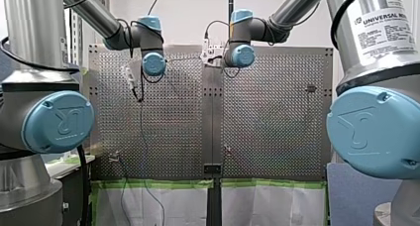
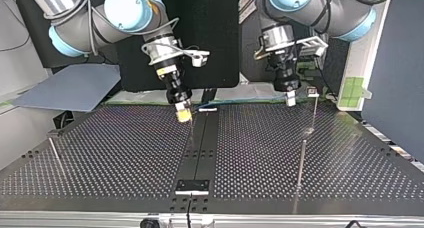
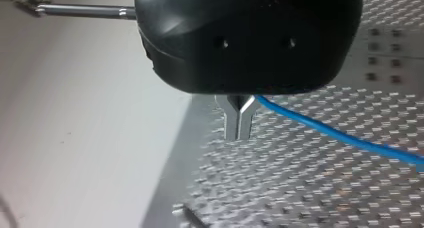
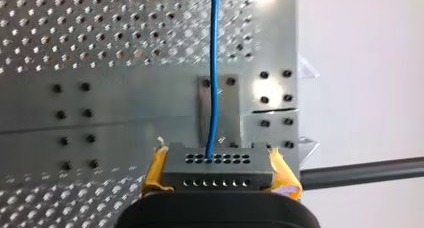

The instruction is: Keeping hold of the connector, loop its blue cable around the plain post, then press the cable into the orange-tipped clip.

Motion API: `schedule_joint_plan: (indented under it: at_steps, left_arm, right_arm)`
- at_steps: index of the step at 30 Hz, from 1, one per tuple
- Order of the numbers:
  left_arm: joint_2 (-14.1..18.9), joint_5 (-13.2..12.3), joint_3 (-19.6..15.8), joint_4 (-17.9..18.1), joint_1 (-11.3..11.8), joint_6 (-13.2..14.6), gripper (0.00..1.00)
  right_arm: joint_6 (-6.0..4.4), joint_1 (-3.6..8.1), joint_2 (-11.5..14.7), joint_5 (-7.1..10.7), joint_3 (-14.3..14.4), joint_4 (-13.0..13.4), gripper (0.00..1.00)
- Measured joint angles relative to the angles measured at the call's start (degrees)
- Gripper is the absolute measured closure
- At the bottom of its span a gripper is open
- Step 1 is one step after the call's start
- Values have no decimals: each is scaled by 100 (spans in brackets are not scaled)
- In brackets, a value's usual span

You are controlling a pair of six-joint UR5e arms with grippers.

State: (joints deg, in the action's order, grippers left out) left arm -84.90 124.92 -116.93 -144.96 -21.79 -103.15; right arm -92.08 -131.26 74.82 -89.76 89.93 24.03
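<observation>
Clamping the grey multi-hole block connector [image 4: 218, 174] btwn its yellow pads [image 4: 156, 168], my right gripper [image 4: 218, 163] hangs over the perforated metal table [image 4: 75, 38]. The thin blue cable [image 4: 214, 63] leaves the connector's top face, running straight ahead. On my left gripper [image 3: 240, 124] the metal fingertips are together. Cable comes out at their root and trails off to one side; can't tell if it's pinched.

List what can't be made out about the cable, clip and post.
- Clip: no orange tip shows; fittings too small in front view.
- Cable: in left wrist view, black housing hides whether left gripper holds it.
- Cable's further run: too thin to trace in top view.
</observation>
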Motion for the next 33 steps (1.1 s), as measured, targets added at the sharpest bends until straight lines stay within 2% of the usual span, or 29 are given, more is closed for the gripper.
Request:
schedule_joint_plan:
  at_steps: [7,12,22,27,33]
  left_arm:
    - [394,-417,217,-433,423,-286,100]
    - [457,-696,403,-711,705,-423,100]
    - [396,-1281,940,-1272,1289,-435,100]
    - [326,-1540,1166,-1371,1548,-504,100]
    - [83,-1851,1447,-1425,1835,-520,100]
  right_arm:
    - [2,0,4,181,-256,-430,100]
    - [-5,-5,-85,302,-418,-637,100]
    - [18,-30,-421,472,-958,-901,100]
    - [14,-45,-534,566,-1241,-1005,100]
    - [16,-64,-615,609,-1547,-1076,100]
